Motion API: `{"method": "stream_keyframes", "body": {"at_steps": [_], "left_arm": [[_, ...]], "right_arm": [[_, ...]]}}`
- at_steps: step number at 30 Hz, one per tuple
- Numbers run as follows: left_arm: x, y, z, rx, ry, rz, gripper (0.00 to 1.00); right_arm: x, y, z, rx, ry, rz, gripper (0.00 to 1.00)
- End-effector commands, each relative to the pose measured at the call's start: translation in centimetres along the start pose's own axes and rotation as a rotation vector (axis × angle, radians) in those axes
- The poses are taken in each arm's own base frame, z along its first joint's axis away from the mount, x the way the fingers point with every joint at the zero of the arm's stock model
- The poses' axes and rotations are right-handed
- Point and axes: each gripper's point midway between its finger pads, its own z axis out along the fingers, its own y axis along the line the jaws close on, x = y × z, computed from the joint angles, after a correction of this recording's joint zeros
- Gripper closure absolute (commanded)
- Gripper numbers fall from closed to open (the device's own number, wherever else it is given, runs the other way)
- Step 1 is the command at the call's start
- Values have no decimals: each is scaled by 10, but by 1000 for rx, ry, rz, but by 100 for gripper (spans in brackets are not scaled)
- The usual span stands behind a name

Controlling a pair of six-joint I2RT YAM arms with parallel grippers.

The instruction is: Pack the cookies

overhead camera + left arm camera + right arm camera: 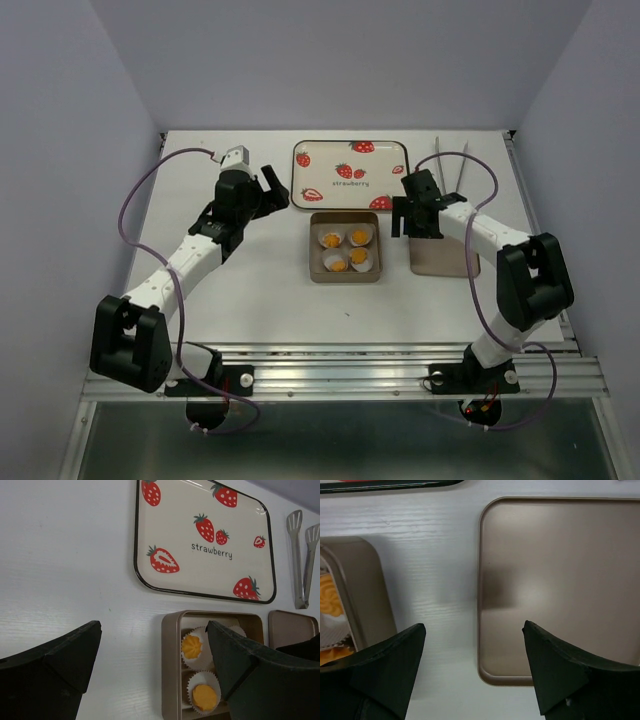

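Observation:
Four orange-yellow cookies sit in white paper cups inside the open gold tin (314,250) at the table's centre, for example one (331,240) at the back left and one (338,266) at the front left. Two cookies (191,646) (204,697) show in the left wrist view, and two (330,597) at the left edge of the right wrist view. My left gripper (277,192) (152,626) is open and empty, left of the tin. My right gripper (412,228) (474,626) is open and empty above the left edge of the gold lid (442,258) (560,580).
A strawberry-printed tray (350,173) (205,540) lies behind the tin. Metal tongs (450,160) (300,555) lie at the back right. The lid lies flat just right of the tin (365,590). Grey walls enclose the table on three sides.

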Motion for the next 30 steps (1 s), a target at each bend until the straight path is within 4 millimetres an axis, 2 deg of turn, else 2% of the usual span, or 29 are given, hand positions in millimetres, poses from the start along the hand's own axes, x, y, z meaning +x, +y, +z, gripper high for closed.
{"method": "stream_keyframes", "body": {"at_steps": [1,2,4,9,13,18,21,23,24,26,29,30], "left_arm": [[-15,-14,-13,53,-64,-13,1],[-15,-14,-13,54,-63,-15,1],[-15,-17,-13,59,-66,-15,1],[-13,-19,-11,61,-58,-15,1],[-13,-19,-10,60,-56,-16,1],[-12,-19,-9,59,-52,-14,1],[-13,-20,-9,62,-54,-12,1],[-13,-20,-10,58,-54,-9,1],[-13,-19,-10,56,-56,-9,1],[-14,-19,-11,55,-56,-9,1],[-14,-19,-11,57,-58,-10,1],[-13,-19,-12,60,-57,-10,1]], "right_arm": [[-1,-12,7,85,-19,23,20],[2,-13,11,89,-11,18,26],[5,-10,18,74,-9,6,33],[7,-6,30,65,1,-12,43],[11,-7,38,78,14,-20,59],[16,-2,44,58,34,-14,67],[20,-3,45,63,39,-11,82],[18,-2,42,53,34,-9,91],[17,-2,41,49,31,-12,99],[14,2,34,27,35,-15,99],[-5,11,7,-50,-26,-10,99],[-19,16,-11,-93,-75,-7,99]]}}
